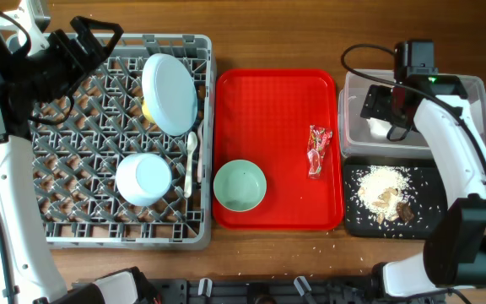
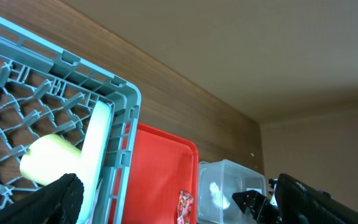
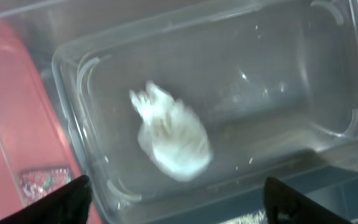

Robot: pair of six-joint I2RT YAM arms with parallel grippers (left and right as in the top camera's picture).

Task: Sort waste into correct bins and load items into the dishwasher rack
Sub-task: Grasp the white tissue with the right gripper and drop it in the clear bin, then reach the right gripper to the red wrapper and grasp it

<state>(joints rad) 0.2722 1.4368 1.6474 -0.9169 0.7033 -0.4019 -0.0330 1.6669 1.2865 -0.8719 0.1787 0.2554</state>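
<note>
One small crumpled white napkin (image 3: 173, 140), puffy and blurred, lies inside the one clear rectangular plastic tub (image 1: 467, 84) by the worktop's right edge; one shiny red snack wrapper (image 1: 319, 150) lies on the red serving tray (image 1: 260, 110) mid-worktop; the right gripper (image 3: 176, 193) hangs above the tub, fingers spread and empty; the left gripper (image 1: 99, 38) is spread.

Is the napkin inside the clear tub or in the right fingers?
Inside. The right wrist view shows the napkin lying on the clear tub floor, the right fingers spread wide, clear of it.
</note>
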